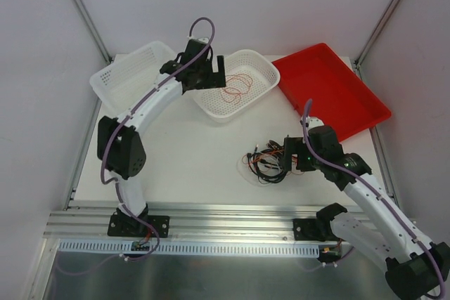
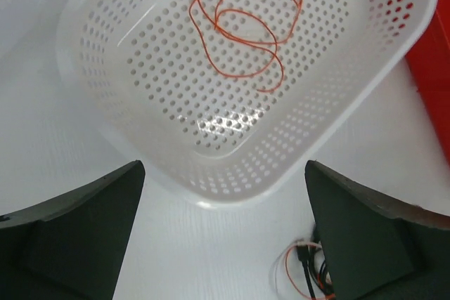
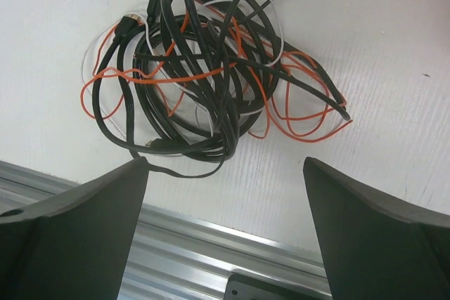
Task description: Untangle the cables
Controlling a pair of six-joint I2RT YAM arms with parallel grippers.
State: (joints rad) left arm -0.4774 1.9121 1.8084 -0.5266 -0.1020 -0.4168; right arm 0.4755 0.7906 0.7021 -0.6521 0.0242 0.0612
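Note:
A tangle of black, orange and white cables (image 1: 267, 163) lies on the white table in front of the right arm; the right wrist view shows most of the tangle (image 3: 211, 82). My right gripper (image 1: 290, 156) is open and empty above its right side. A loose orange cable (image 1: 235, 86) lies coiled in the middle white basket (image 1: 261, 68), also in the left wrist view (image 2: 242, 26). My left gripper (image 1: 211, 75) is open and empty above that basket's left rim. The edge of the tangle (image 2: 302, 272) shows by the left gripper's right finger.
A second white basket (image 1: 130, 75) stands at the back left. A red tray (image 1: 330, 89) stands at the back right, touching the middle basket. An aluminium rail (image 1: 225, 219) runs along the table's near edge, seen also in the right wrist view (image 3: 211, 244).

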